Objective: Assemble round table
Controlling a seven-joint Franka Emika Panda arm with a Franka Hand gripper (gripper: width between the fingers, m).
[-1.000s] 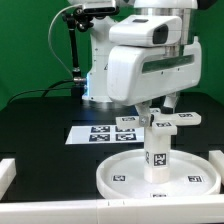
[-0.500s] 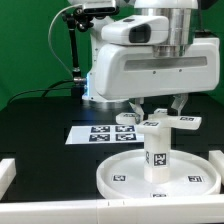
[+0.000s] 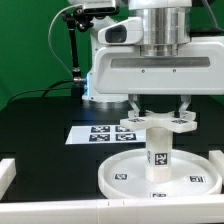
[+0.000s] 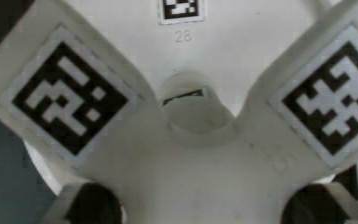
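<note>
The large round disc [image 3: 125, 177] lies on the black table in front. The short cylinder leg [image 3: 157, 157] stands upright at its middle. My gripper [image 3: 160, 110] is shut on the cross-shaped piece [image 3: 158, 122] and holds it level just above the top of the leg; I cannot tell whether they touch. In the wrist view the cross-shaped piece [image 4: 194, 90] fills most of the picture with two tagged arms spreading out, and my gripper [image 4: 202, 205] has its dark fingertips [image 4: 91, 205] pressed on either side of it. The leg and disc are mostly hidden there.
The marker board [image 3: 95, 133] lies flat behind the disc, toward the exterior view's left. White raised borders stand at the front left [image 3: 8, 172] and right [image 3: 216, 160] of the table. The robot base [image 3: 100, 70] stands behind.
My wrist has turned. The cross-shaped piece has turned with it and now sits centred over the leg.
</note>
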